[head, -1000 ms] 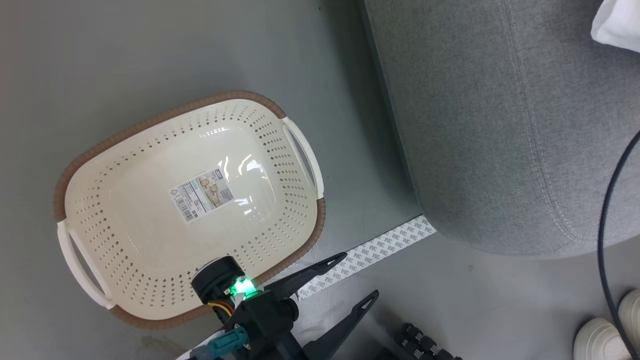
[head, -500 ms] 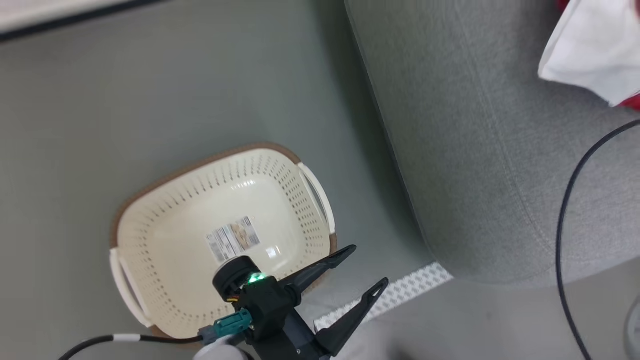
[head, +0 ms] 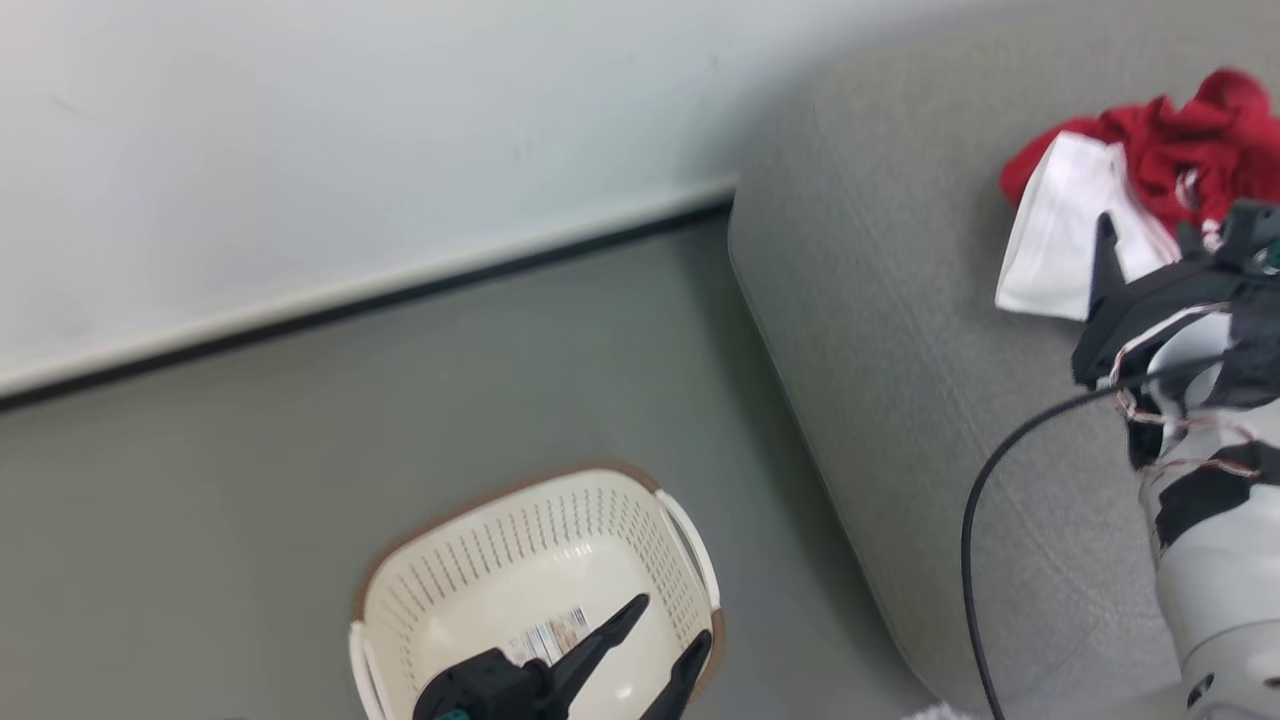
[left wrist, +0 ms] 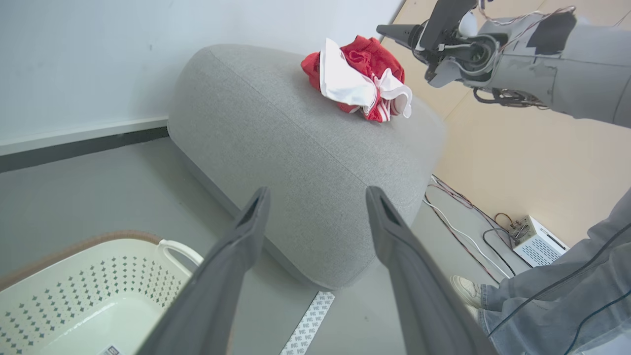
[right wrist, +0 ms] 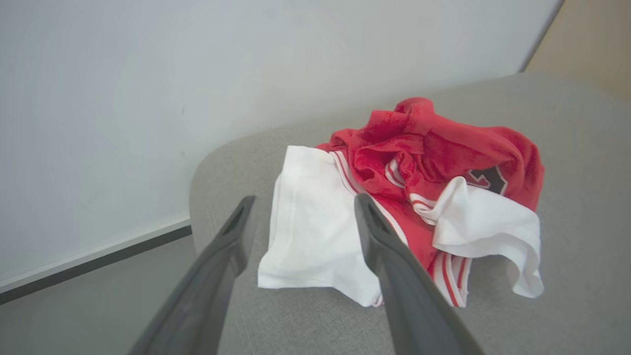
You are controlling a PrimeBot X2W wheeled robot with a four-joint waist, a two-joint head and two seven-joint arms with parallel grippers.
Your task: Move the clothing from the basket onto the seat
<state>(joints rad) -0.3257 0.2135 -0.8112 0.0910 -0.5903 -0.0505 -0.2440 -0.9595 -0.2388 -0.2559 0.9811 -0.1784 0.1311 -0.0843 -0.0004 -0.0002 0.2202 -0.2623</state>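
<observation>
My left claw (left wrist: pixel 316 193) is spread wide, its two dark fingers well apart with nothing between them. In the head view it hangs over the cream basket (head: pixel 520 560), whose bare bottom shows a printed label (head: pixel 555 632). The basket stands on the grey floor (head: pixel 300 420) near the big grey seat (left wrist: pixel 305 148), with a gap of floor between them. My right claw (right wrist: pixel 304 198) is open as well and grips nothing; it hovers above the seat with its fingers pointing at the clothing (right wrist: pixel 429 158). The clothing lies in a crumpled heap on top of the seat, toward the end away from the basket. It is red fabric with white stripes, a dark letter patch on one fold, and a white cloth part on the side nearer my right fingers. A strip of patterned tape (left wrist: pixel 308 325) lies on the floor by the seat's corner, and a person's grey trouser leg (left wrist: pixel 557 305) and pale shoe (left wrist: pixel 466 291) stand beyond it.
</observation>
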